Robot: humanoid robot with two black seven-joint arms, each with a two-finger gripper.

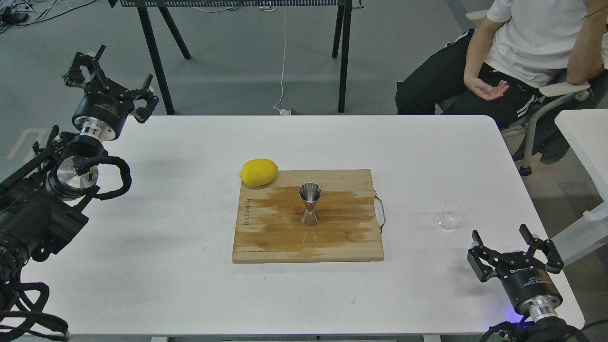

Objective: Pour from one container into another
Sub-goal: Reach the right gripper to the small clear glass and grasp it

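1. Your right gripper [515, 247] sits low at the near right corner of the white table [166, 199], fingers spread wide, nothing between them.
2. Your left gripper [111, 78] hangs past the far left table edge, fingers also wide and empty. It's well apart from everything, so leave it parked.
3. The clear glass cup [450, 214] stands on bare tabletop just beyond the right fingertips, slightly to their left. It's near them, not touching. I can't tell whether it holds any liquid; the glass is too faint against the white.
4. The steel jigger [309, 204] stands upright near the middle of the wooden cutting board [266, 237], well to the left of the right fingers, wide mouth up.
5. Step in hand, as I read it: grasp not yet begun. Go for the cup with the right gripper.
6. Approach level and straight ahead, one finger either side of the cup's rounded body. Centre before closing; a curved wall squirts out if one pad lands first.
7. Grip below the widest part, rim left free on the pour side.
8. Close softly. It's thin glass, light and slippery.
9. Lift clear of the board's metal handle [381, 211] on the carry left.
10. The jigger mouth is small and its base narrow, so stop above it and tilt slowly without touching the rim. A knock likely tips it.
11. The lemon [259, 172] at the board's far left corner is out of your path.
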